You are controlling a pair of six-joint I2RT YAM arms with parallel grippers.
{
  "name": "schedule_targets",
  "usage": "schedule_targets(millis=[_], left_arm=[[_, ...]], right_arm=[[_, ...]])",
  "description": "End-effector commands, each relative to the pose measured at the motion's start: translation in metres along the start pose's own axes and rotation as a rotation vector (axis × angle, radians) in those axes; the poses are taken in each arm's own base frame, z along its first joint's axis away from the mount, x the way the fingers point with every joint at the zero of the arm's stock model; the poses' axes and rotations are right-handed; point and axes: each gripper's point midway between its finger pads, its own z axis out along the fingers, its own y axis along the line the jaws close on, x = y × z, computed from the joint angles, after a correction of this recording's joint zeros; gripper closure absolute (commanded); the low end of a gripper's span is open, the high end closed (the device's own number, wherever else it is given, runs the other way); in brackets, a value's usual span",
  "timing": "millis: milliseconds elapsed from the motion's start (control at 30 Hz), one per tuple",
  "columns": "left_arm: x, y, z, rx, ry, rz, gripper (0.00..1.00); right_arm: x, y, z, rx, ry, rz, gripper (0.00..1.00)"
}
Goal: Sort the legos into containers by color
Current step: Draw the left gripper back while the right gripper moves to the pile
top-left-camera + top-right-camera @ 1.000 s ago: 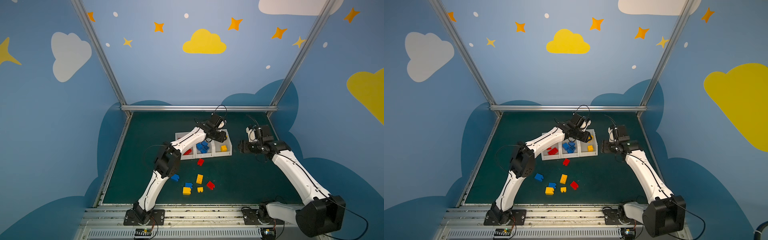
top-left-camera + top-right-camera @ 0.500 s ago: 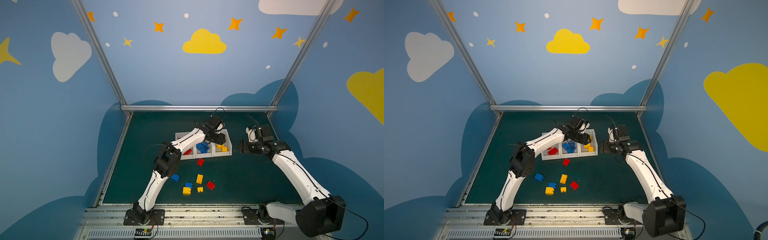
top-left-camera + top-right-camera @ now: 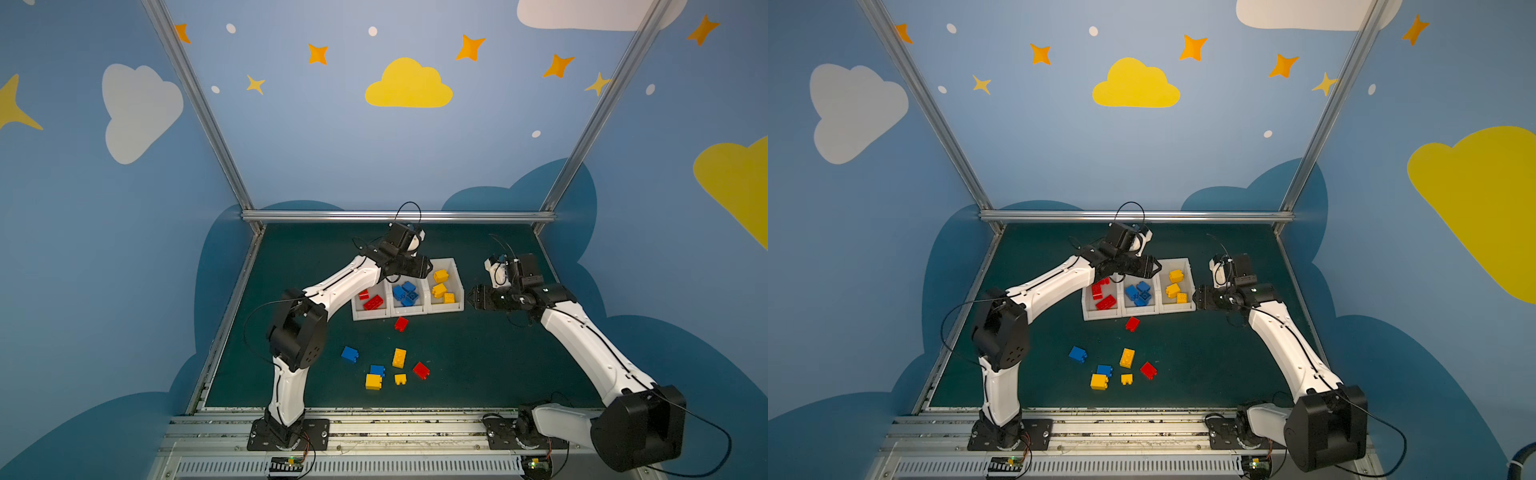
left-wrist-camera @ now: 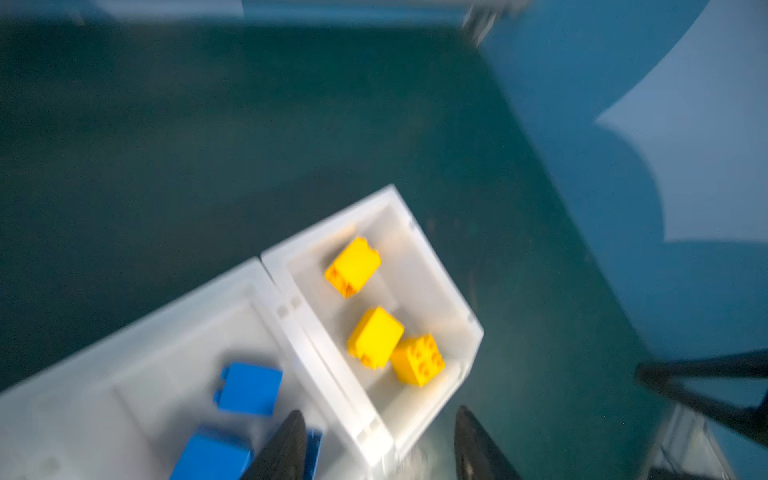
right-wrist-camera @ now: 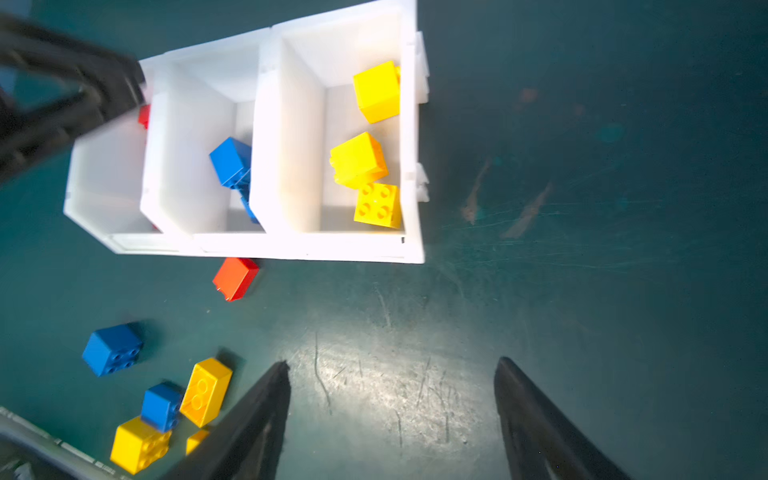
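Three joined white bins stand mid-table: the red bin [image 3: 371, 314] holds red legos [image 3: 372, 302], the blue bin [image 3: 409, 311] blue legos [image 3: 405, 292], the yellow bin [image 3: 457, 282] three yellow legos [image 5: 359, 160]. On the mat in front lie a red lego [image 3: 401, 323], a blue one [image 3: 350, 354], a long yellow one [image 3: 399, 358], another red [image 3: 421, 370], another blue [image 3: 377, 370] and two more yellow [image 3: 373, 381]. My left gripper [image 3: 424, 268] hovers open and empty over the blue and yellow bins. My right gripper [image 3: 471, 297] is open and empty, just right of the yellow bin.
The green mat [image 3: 478, 353] is scratched and bare under my right gripper [image 5: 393, 363]. A metal rail [image 3: 395, 216] bounds the back and blue walls close both sides. The arm bases sit on the front rail [image 3: 395, 428].
My left gripper's jaws have spread wider and it has drifted slightly left above the bins, uncovering more of the yellow legos in the yellow bin. The right arm has shifted slightly left, toward the yellow bin.
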Motion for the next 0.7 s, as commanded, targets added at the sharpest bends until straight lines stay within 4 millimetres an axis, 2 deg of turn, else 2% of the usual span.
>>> schedule_targets(millis=[0, 233, 433, 667], left_arm=[[-0.003, 0.025, -0.033, -0.050, -0.064, -0.054, 0.42], [0.019, 0.072, -0.083, -0.153, -0.135, -0.144, 0.42], [0.044, 0.108, -0.118, -0.254, -0.175, -0.232, 0.41], [0.074, 0.133, -0.147, -0.331, -0.212, -0.307, 0.40]], right_arm=[[0.014, 0.026, 0.017, -0.081, 0.069, -0.100, 0.23], [0.057, 0.077, 0.047, -0.155, 0.241, -0.356, 0.23], [0.086, 0.118, 0.061, -0.233, 0.330, -0.497, 0.23], [0.124, 0.147, 0.070, -0.216, 0.472, -0.692, 0.22]])
